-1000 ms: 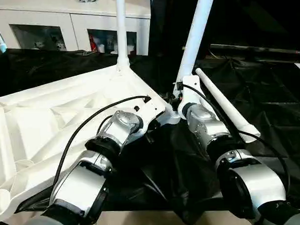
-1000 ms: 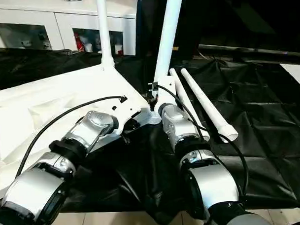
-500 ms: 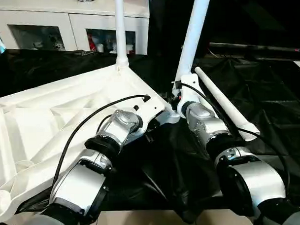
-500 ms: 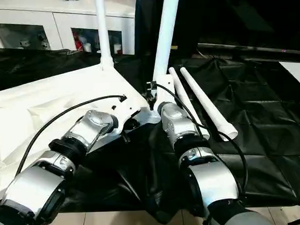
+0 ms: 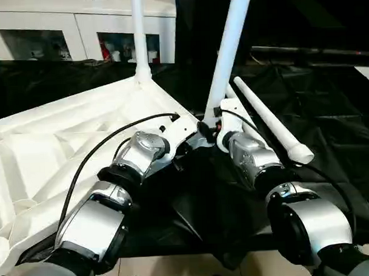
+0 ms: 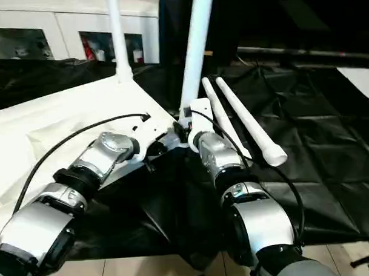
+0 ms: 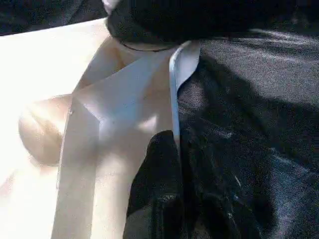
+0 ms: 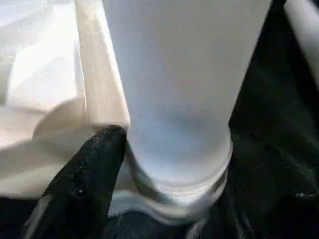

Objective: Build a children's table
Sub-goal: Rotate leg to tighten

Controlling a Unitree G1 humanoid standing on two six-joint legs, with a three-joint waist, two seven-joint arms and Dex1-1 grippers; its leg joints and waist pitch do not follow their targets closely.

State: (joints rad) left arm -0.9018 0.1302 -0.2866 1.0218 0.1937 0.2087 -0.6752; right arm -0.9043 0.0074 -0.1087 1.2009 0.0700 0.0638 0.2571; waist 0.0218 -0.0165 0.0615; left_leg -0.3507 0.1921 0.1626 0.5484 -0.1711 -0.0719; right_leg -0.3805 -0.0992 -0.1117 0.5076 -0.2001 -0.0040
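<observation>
The children's table lies upside down on a black sheet, its white ribbed tabletop [image 5: 63,142] at the left. One leg [image 5: 137,37] stands upright in the far corner socket. A second leg [image 5: 227,52] rises, leaning slightly, from the near right corner. My right gripper [image 5: 215,122] is open at its base, and one black finger [image 8: 89,184] shows beside the tube [image 8: 174,99]. My left gripper [image 5: 189,144] is shut on the tabletop's rim [image 7: 172,89] at that same corner. Two loose legs [image 6: 247,120] [image 6: 223,121] lie side by side on the sheet to the right.
The black sheet [image 5: 329,109] covers the floor to the right and front. A white cabinet with glass doors [image 5: 77,26] stands behind the tabletop. Pale floor [image 6: 146,269] shows at the sheet's near edge, below my forearms.
The whole view has shifted with the head. Both arms stay at the near right corner, and the leaning leg still stands in its socket.
</observation>
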